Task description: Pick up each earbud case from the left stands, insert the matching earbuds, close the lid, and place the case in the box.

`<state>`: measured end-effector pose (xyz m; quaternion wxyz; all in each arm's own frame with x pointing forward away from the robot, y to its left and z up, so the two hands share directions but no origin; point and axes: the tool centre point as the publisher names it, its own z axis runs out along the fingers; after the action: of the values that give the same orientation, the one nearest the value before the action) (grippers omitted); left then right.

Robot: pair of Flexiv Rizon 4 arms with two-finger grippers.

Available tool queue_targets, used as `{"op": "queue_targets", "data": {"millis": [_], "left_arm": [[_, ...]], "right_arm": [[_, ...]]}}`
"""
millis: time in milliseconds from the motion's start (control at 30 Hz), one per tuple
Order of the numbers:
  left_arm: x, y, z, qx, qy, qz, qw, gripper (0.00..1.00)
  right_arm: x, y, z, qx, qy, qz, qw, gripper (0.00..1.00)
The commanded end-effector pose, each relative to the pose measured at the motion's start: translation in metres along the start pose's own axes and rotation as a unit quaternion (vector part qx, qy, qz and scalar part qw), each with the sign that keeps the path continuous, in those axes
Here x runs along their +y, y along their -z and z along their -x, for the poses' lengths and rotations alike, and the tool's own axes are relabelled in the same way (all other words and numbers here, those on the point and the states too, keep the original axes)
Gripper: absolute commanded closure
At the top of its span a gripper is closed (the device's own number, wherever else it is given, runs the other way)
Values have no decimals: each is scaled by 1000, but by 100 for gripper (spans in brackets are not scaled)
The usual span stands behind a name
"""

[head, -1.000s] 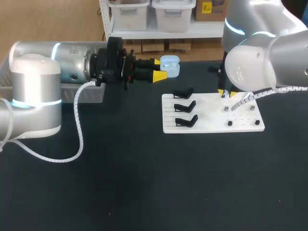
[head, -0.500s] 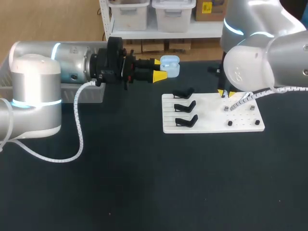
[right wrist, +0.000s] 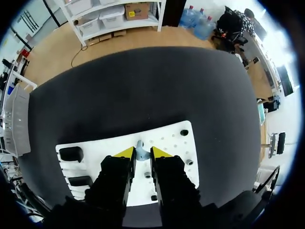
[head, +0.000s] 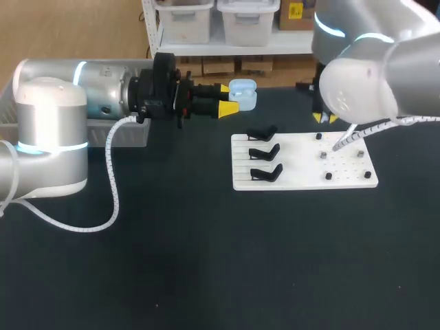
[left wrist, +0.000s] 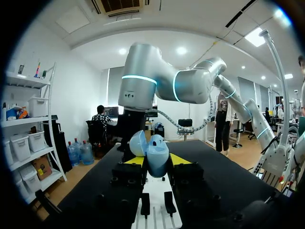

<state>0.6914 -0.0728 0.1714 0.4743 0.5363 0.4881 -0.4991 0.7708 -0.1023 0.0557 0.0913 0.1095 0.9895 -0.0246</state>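
Between the yellow-tipped fingers of the left gripper (left wrist: 157, 160), clamped from both sides, sits a pale blue earbud case (left wrist: 156, 164). Its lid is tipped open, and it is held in the air beyond the far left corner of a white board (head: 295, 165). Above the board's far edge the right gripper (right wrist: 142, 152) hangs with its fingers nearly together, pinching a small grey earbud (right wrist: 139, 151) between the tips. Three black stands (head: 265, 152) line the board's left half, one behind the other. Several small dark items (head: 328, 176), too small to identify, dot its right half, apart from one another. The board lies flat on the dark table (head: 206, 261). At the table's left edge, a grey box (head: 134, 136) sits partly hidden behind the left arm (head: 82, 89), well apart from the case.
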Motion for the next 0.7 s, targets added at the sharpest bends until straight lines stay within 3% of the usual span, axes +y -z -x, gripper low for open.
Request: {"op": "queue_targets", "data": {"millis": [33,333,533,700], "left_arm": [[-2,0,-1,-1,-2,3,1000,100],[-2,0,-1,-1,-2,3,1000,100],[-2,0,-1,-1,-2,3,1000,100],[-2,0,-1,-1,-2,3,1000,100]], "right_arm": [[-9,46,-14,-51,7,4,999,100],[0,122,-19,-91,74,21,993,100],[8,159,-27,-76,125,53,988,100],[24,180,-44,-65,182,54,980,100]]}}
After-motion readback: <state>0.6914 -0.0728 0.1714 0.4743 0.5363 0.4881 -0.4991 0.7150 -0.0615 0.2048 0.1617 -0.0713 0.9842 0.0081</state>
